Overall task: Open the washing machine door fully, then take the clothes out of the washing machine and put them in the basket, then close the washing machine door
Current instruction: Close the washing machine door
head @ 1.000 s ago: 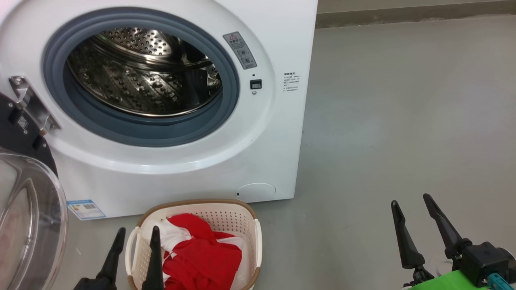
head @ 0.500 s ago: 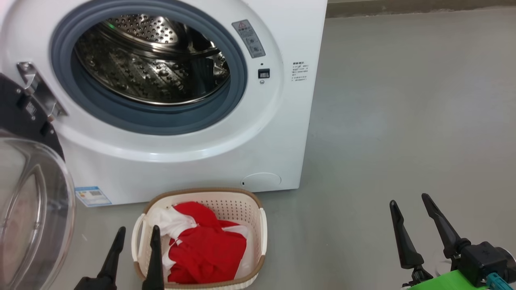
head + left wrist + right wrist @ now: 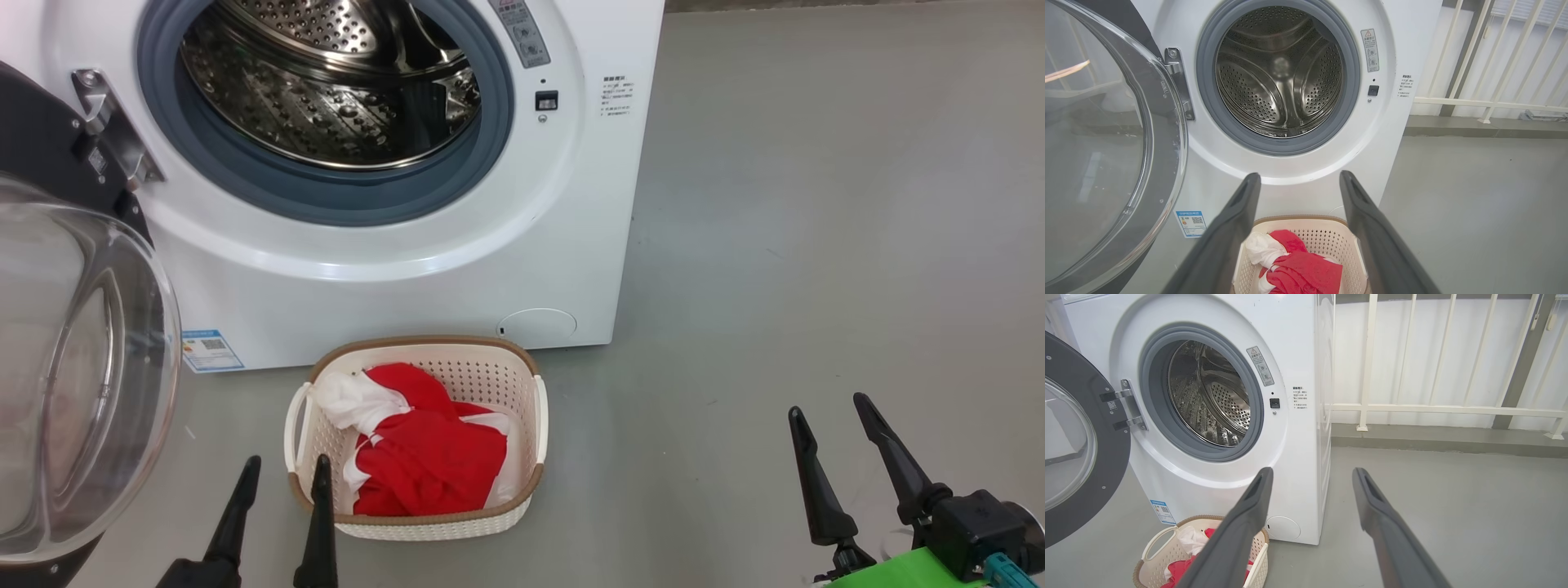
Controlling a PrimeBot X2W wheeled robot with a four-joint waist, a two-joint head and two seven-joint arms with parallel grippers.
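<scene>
As the head view draws back, clothes (image 3: 429,461) sit in the basket (image 3: 424,341), left gripper (image 3: 286,464) and right gripper (image 3: 827,406) gape empty; the washing machine door (image 3: 82,367) awaits closing.

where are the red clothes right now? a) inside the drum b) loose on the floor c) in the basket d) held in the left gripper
c, the clothes lie heaped inside the basket, which stands in front of the washing machine.

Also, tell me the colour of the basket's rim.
Brown, running around the cream basket; clearest in the head view.
</scene>
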